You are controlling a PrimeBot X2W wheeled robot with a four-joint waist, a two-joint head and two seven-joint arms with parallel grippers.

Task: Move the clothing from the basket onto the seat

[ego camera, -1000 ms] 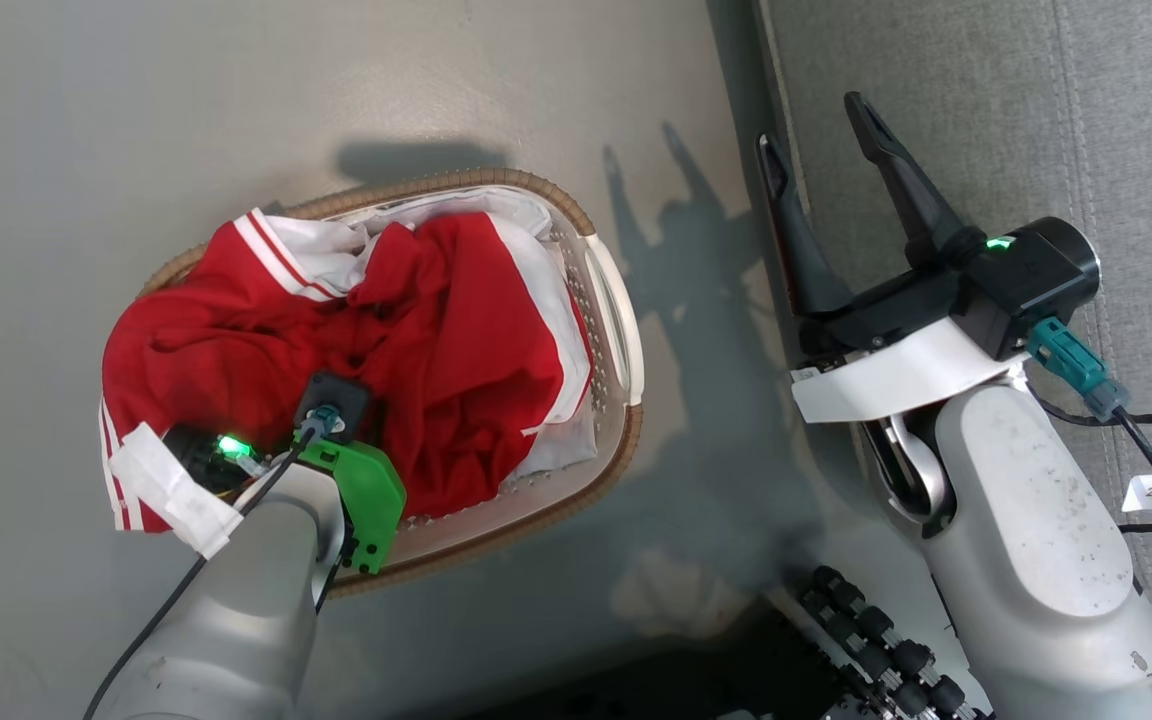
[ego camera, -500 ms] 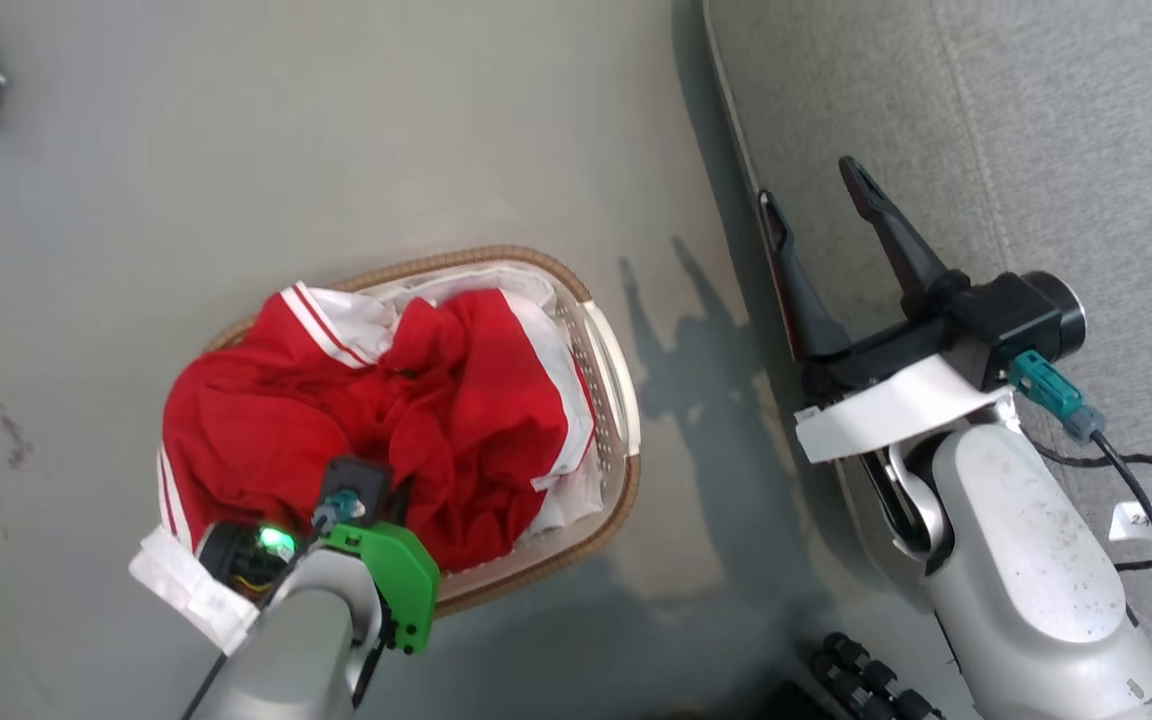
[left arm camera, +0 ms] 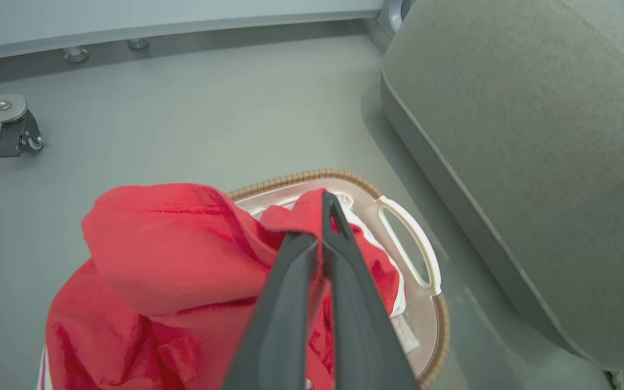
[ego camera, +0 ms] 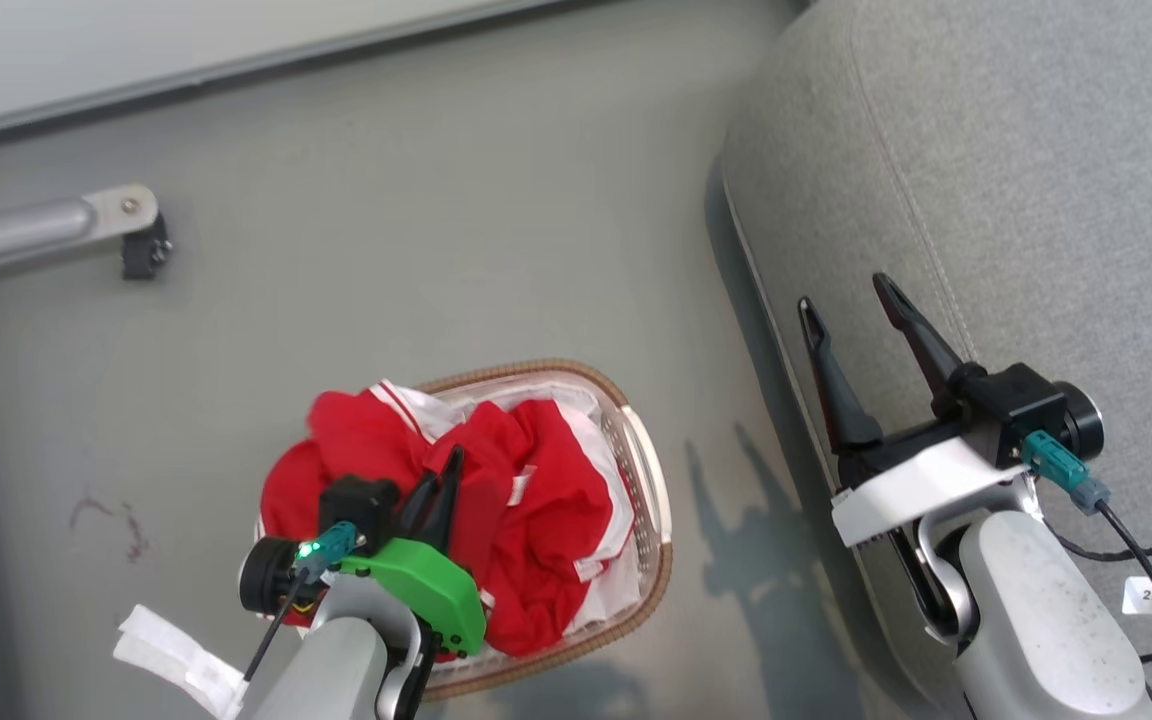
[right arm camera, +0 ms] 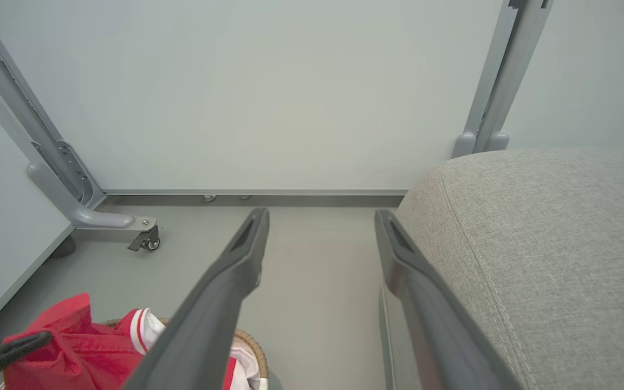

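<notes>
1. The bright red jersey clothing [ego camera: 536,500], with white-striped trim along one edge, lies heaped in the oval white perforated plastic basket [ego camera: 654,520] with a brown woven rim. Part of the heap spills over the rim on the side away from the seat (how many garments make up the heap cannot be told).
2. One fold of the red cloth stands above the rim, pinched between the two long dark fingers of the left gripper [left arm camera: 316,238]. The jaws are drawn almost together on the clothing, with red fabric showing in the thin gap between them.
3. Some white cloth [ego camera: 604,585] shows under the red along the basket wall nearest the seat (liner sheet or garment trim, cannot tell).
4. The basket stands on the plain grey floor [ego camera: 436,250]. Its white side handle faces the seat, and a strip of floor lies between the two.
5. The large grey fabric-upholstered seat [ego camera: 1036,200] has a rounded corner and a stitched seam running along its top.
6. The right gripper [ego camera: 846,295] hangs over the seat's front edge with its fingers spread wide and nothing between them.
7. A bright green bracket [ego camera: 426,595] sits on the left wrist and a teal plug [ego camera: 1056,465] on the right wrist.
8. Farther out, a grey metal frame leg with a small black caster [ego camera: 86,215] rests on the floor by the pale wall panel [right arm camera: 290,81]. A dark stain [ego camera: 106,515] marks the floor to the basket's left.
</notes>
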